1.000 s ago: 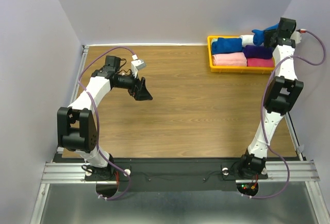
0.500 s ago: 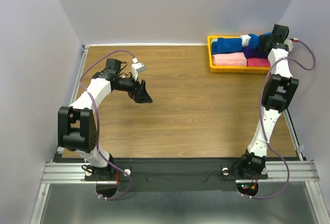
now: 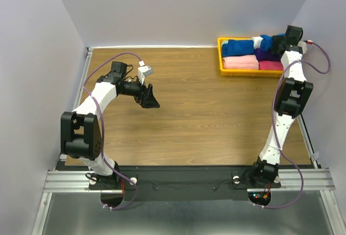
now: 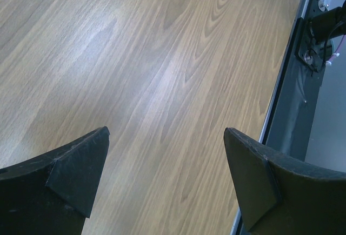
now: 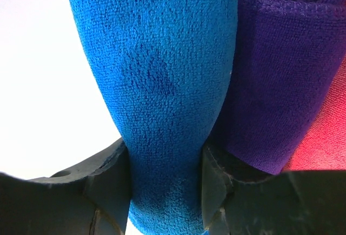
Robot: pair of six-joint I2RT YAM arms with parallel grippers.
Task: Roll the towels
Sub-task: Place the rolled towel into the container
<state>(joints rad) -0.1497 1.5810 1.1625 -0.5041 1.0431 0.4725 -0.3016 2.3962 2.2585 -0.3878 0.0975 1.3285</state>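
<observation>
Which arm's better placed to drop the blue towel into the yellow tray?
Right: the right tool grips the blue towel at the yellow tray, beside the purple towel. Left tool is open over the table, across from the tray.

top: above-behind, whole table [image 3: 205, 116] | left wrist: close on same table | right wrist: at towel [image 5: 157, 84]

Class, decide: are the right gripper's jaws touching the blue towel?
Touching. The right wrist view shows the right gripper with jaws pressing both sides of the blue towel.
</observation>
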